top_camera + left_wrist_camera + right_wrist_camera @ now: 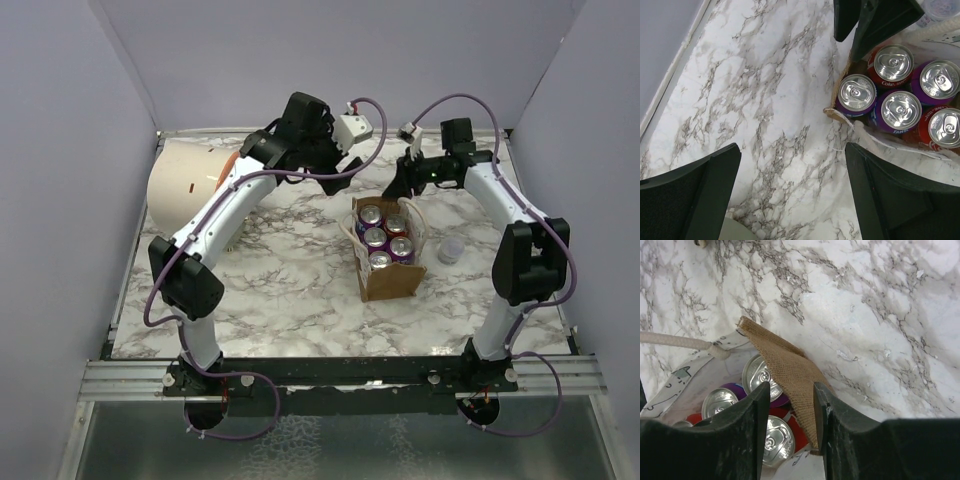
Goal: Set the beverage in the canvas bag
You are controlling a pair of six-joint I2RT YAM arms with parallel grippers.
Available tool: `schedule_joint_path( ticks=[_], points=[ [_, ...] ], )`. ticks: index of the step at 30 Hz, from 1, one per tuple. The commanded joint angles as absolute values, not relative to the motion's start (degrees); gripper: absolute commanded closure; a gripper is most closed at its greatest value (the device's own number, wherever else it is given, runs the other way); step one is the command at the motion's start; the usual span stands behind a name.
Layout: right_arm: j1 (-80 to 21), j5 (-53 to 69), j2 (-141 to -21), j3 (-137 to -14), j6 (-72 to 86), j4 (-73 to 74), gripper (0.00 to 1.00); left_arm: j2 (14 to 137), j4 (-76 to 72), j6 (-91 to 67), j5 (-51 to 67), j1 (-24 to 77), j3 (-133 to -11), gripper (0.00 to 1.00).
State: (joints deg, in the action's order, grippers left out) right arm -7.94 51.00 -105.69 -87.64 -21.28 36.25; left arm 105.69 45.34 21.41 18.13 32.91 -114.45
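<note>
canvas bag (392,282) sits right of centre, beverage cans (385,240) inside. your right gripper (792,395) straddles its rim, jaws parted; left gripper (792,150) hangs empty, spread. lift crooked and a finger could snag fabric, tipping it.

A: Canvas bag (785,365): coarse matt brown weave, smooth white lining; handle (675,341) of twisted cord.
B: Beverage cans (895,62): glossy metal tops. Table (765,100): smooth marbled surface, slight sheen. Right end effector (791,395): matt black plastic.
</note>
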Motion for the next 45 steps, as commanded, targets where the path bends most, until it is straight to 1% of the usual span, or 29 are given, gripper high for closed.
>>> schedule_joint_path(
  ticks=[1,3,6,12,15,20,21,24,25,29,34,40,45],
  points=[
    [-8.4,49.2,-99.0,-86.7,-22.4,34.8,0.58,101.7,42.6,20.7,17.5,31.9,-112.9,0.11],
    [-8.4,48.6,-97.8,-86.2,-22.4,34.4,0.56,100.7,42.0,20.9,16.6,31.7,-111.7,0.09],
    [-8.4,48.3,-96.6,-86.5,-21.6,34.1,0.43,98.0,38.8,20.6,14.2,31.3,-107.5,0.07],
    [-8.4,44.3,-92.4,-86.5,-21.4,34.2,0.33,92.9,34.9,19.3,9.5,29.4,-102.0,0.04],
    [-8.4,37.8,-89.3,-86.4,-20.5,34.5,0.3,89.8,31.7,18.4,5.7,28.1,-98.6,0.01],
    [-8.4,24.9,-82.8,-83.8,-17.9,32.2,0.23,85.0,27.2,16.4,-0.3,24.6,-95.5,0.01],
    [-8.4,22.0,-81.5,-83.1,-17.4,31.8,0.2,84.1,26.6,15.6,-1.3,23.8,-95.2,0.01],
    [-8.4,13.7,-78.5,-81.4,-16.1,31.0,0.04,81.7,24.2,12.8,-2.5,20.4,-93.6,0.01],
    [-8.4,11.5,-77.6,-81.0,-15.9,30.9,0.0,81.1,23.8,11.8,-2.4,19.2,-93.2,0.01],
    [-8.3,3.9,-74.8,-79.1,-15.5,30.0,0.01,78.2,21.1,10.1,-2.6,15.5,-90.5,0.01],
    [-8.2,-3.4,-70.1,-75.8,-15.1,27.1,0.01,74.1,16.9,11.0,-2.0,14.4,-85.1,0.01],
    [-6.8,-2.7,-66.3,-74.6,-14.1,27.1,0.0,72.1,16.0,10.7,-2.1,13.5,-82.3,0.01],
    [-6.5,-2.9,-64.1,-74.0,-14.0,28.2,0.01,72.8,17.5,10.1,-2.5,12.5,-83.7,0.01]
  ],
)
